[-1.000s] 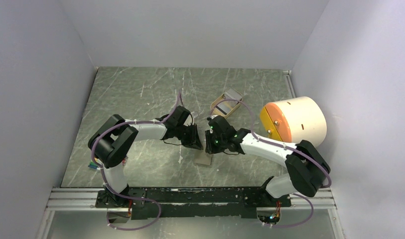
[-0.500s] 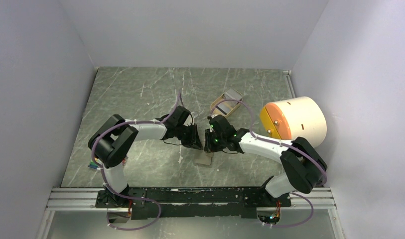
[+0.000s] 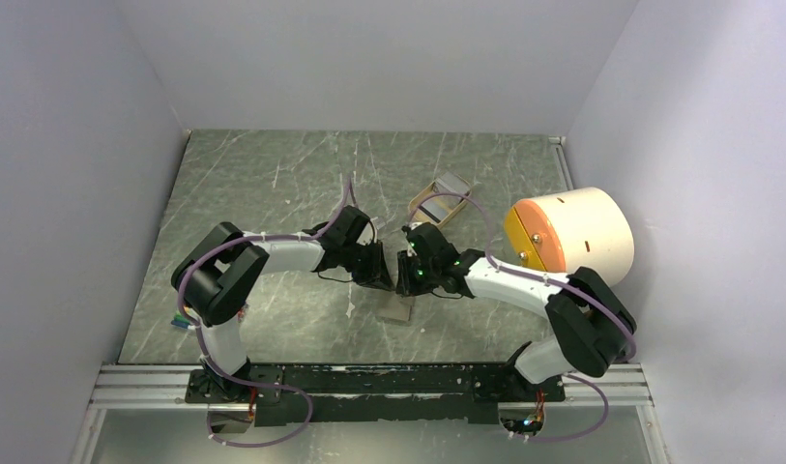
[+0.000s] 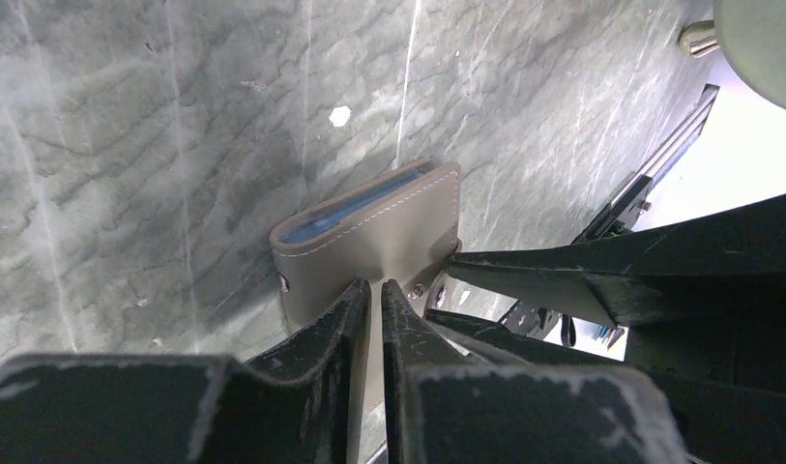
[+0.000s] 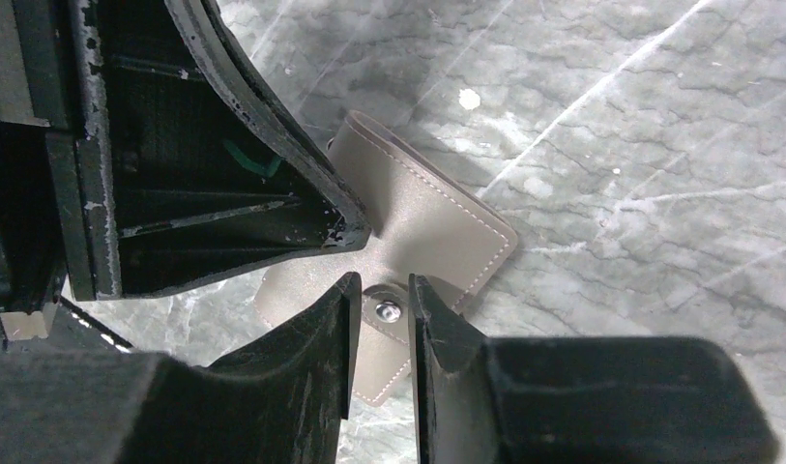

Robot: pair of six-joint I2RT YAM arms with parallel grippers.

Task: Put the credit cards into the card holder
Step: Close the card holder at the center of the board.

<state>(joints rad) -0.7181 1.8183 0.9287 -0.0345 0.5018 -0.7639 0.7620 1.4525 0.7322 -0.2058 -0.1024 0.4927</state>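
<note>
The card holder [image 3: 396, 309], a grey-olive wallet, sits between both grippers near the table's middle front. In the left wrist view the card holder [image 4: 369, 232] shows a blue edge [image 4: 355, 208] in its fold; I cannot tell whether that is a credit card. My left gripper [image 4: 376, 287] is shut against the wallet's face, with tan leather in the slit between its fingers. My right gripper [image 5: 384, 285] is part open at the snap tab [image 5: 388, 311], its fingers to either side of the tab. In the top view the left gripper [image 3: 385, 278] and right gripper [image 3: 402, 280] almost touch.
A tan tray [image 3: 429, 201] lies behind the grippers with something pale grey at its far end. A big cream cylinder with an orange face [image 3: 570, 235] stands at the right, close to the right arm. Walls enclose the marbled table [image 3: 273, 184].
The right arm's elbow has drifted slightly left. Both grippers and the wallet stay where they were.
</note>
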